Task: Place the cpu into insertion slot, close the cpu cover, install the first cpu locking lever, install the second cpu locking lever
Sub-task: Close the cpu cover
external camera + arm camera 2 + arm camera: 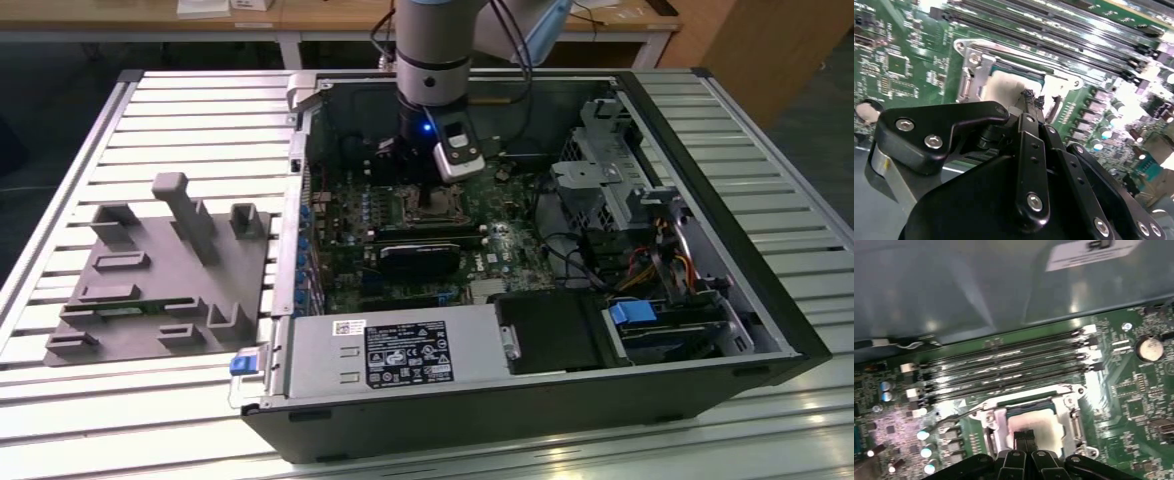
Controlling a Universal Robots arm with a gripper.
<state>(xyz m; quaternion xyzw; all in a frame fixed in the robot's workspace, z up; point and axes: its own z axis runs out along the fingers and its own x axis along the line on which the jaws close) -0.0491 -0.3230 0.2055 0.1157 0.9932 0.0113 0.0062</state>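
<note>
Both of my fingers [1028, 96] are pressed together, tip against tip, with nothing pinched between them. In both wrist views their black tips come down over the dull silver-grey top of the cpu [1043, 421], near one edge of it. I cannot tell whether they touch it or hang just above it. The cpu sits in the insertion slot [434, 205] on the green board [1134, 405], and the cpu cover [995, 424] lies flat around it, the chip showing through its window.

For writing, a white label [1094, 251] is on the case wall in the first wrist view. A larger black label [407, 355] is on the grey power supply [320, 365] in the exterior view. I cannot read the print on either.

The first wrist view shows the long black memory slots [1004, 365] just beside the insertion slot, and a round coin cell [1149, 348] on the board. The exterior view shows my arm [434, 60] reaching straight down into the open computer case [534, 425]. The case lies on a slatted counter [80, 410], with a grey moulded fixture [160, 270] beside it on the exterior view's left.
</note>
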